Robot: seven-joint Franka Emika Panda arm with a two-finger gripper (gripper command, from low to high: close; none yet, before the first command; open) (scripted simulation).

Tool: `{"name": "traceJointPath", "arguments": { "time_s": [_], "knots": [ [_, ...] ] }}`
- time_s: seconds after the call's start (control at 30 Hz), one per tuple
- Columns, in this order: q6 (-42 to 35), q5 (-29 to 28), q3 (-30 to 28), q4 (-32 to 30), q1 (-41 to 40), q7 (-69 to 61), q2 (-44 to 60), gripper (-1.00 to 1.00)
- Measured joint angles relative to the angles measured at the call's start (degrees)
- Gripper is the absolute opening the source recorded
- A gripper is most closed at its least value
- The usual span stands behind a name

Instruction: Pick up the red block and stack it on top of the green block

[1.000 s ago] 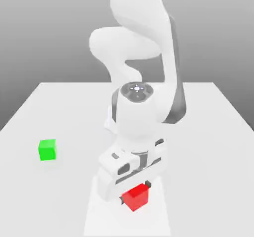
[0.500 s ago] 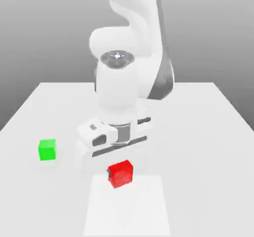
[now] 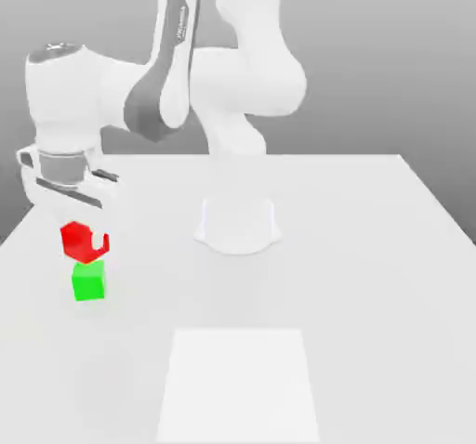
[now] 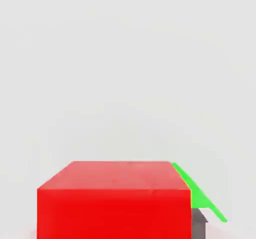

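Your gripper (image 3: 85,238) has its jaws clamped on the red block (image 3: 76,241), holding it off the table (image 3: 363,284). Taking the green block (image 3: 89,281) as landmark, you have the red one just above it; whether they touch, you cannot tell.

We see a big, flat, pale gray table (image 3: 372,293). The green block (image 3: 89,281) sits on it, toward the exterior view's left side.

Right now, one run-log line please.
tool: shut on red block | red block: just above green block | stack: release not yet done
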Motion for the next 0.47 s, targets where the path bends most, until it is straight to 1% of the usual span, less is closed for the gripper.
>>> {"name": "traceJointPath", "arguments": {
  "time_s": [0.07, 0.17, 0.27, 0.33, 0.37, 0.47],
  "knots": [
    [1.7, 1.13, -1.13, -0.36, -0.54, 0.21, 1.39, -1.0],
    [5.98, 3.98, -2.45, -0.3, 1.02, -1.41, 5.75, -1.0],
    [10.96, 8.18, -3.44, -0.22, 3.07, -4.25, 10.97, -1.0],
    [14.49, 12.38, -3.18, -0.23, 4.27, -7.11, 14.71, -1.0],
    [15.84, 14.16, -3.0, -0.23, 4.41, -8.3, 16.2, 1.0],
    [15.84, 14.16, -3.0, -0.23, 4.81, -8.3, 16.2, 1.0]
  ]
}}
